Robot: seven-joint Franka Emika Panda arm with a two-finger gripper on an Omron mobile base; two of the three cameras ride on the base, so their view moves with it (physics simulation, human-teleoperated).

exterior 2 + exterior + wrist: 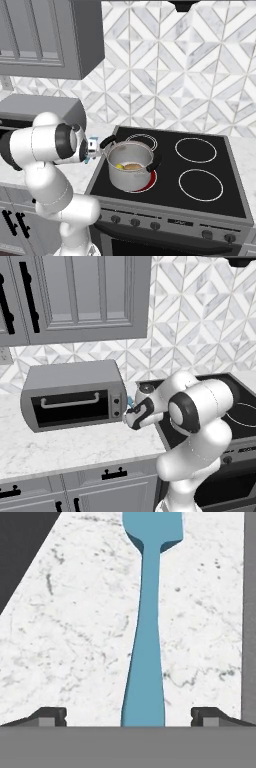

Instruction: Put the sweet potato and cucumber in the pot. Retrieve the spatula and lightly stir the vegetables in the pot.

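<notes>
A light-blue spatula (146,637) lies on the marble counter, with its flat head at the top of the hand view and its slim handle running down between my fingertips. My gripper (129,716) is open and low over the handle end, one finger (52,714) on each side with gaps to the handle. In the left base view a bit of the spatula (130,402) peeks out beside my gripper (130,412). On the front-left burner stands the steel pot (131,172), holding the sweet potato (134,166) and the cucumber (120,166). The gripper (90,151) hangs just left of the pot.
A grey toaster oven (75,396) stands on the counter (65,448) close to the left of the gripper. The black stove (200,172) lies to the right, its edge (20,547) near the spatula. Wall cabinets (75,296) hang overhead, and a tiled wall is behind.
</notes>
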